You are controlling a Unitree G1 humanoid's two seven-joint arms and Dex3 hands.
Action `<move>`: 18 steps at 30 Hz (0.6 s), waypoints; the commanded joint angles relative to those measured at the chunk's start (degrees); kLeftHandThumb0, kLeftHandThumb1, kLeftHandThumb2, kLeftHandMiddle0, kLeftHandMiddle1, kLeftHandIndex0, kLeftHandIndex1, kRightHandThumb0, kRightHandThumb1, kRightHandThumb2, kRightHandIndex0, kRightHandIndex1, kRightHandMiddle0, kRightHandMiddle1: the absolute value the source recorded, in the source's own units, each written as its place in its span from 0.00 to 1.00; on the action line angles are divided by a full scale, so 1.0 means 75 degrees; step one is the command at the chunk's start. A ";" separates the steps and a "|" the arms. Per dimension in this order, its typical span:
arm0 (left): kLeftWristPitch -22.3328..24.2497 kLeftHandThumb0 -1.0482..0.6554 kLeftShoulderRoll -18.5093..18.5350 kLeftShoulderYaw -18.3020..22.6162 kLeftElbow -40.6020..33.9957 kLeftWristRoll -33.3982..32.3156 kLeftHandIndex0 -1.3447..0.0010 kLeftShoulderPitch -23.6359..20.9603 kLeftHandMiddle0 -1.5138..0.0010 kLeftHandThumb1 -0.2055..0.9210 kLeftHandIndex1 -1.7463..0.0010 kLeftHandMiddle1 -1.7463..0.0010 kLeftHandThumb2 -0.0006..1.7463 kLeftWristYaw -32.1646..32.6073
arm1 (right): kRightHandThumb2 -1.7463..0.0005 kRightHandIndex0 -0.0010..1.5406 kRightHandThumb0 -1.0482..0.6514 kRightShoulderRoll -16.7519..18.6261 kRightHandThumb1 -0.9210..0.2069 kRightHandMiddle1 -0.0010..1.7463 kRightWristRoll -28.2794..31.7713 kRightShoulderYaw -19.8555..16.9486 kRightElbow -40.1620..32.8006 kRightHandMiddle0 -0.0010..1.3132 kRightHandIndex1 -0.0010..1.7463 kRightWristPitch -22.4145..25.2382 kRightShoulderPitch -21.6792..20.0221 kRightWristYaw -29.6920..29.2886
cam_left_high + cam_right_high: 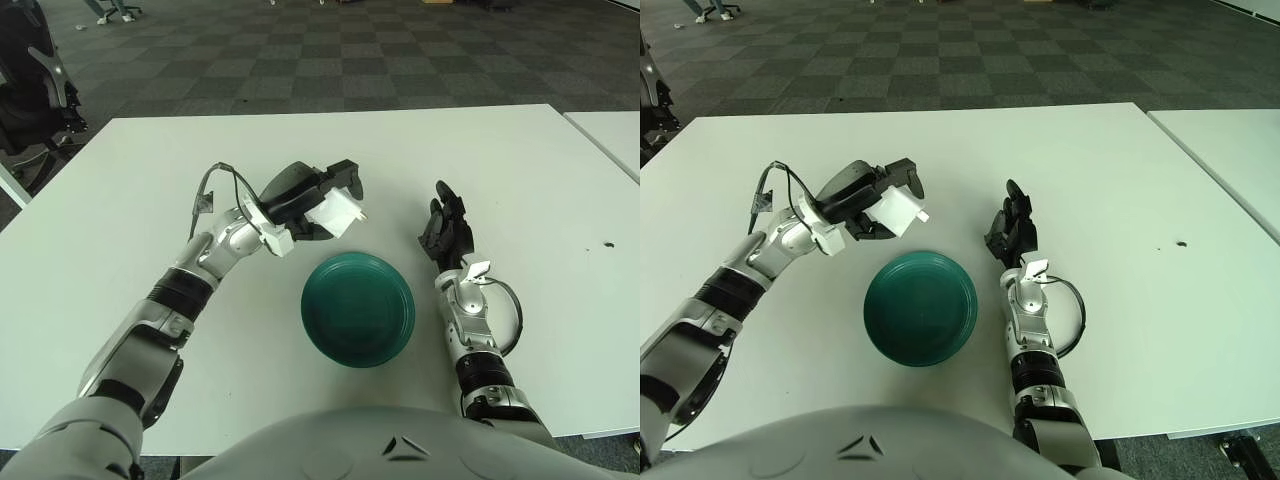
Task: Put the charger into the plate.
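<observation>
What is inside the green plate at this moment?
Nothing: the plate shows a bare green bowl with no part covered. The charger is held in the left hand, up beyond the plate's far left rim. The right hand shows right of the plate.

arms: silver segments, black joints | left hand (305, 200), right hand (444, 226): black | wrists: looped black cables
</observation>
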 commanded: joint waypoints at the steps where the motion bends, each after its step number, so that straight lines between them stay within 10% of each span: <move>1: 0.0203 0.34 0.0152 0.0008 -0.0797 -0.0356 0.57 0.0230 0.23 0.51 0.00 0.00 0.72 -0.0729 | 0.46 0.09 0.17 0.0174 0.00 0.26 -0.0159 0.0145 0.0910 0.00 0.01 0.0542 0.0930 -0.0094; 18: 0.0236 0.34 0.0342 -0.0415 -0.1506 -0.0629 0.56 0.0653 0.26 0.48 0.00 0.00 0.74 -0.2849 | 0.45 0.05 0.17 0.0168 0.00 0.19 -0.0097 0.0145 0.1061 0.00 0.00 0.0496 0.0858 0.0205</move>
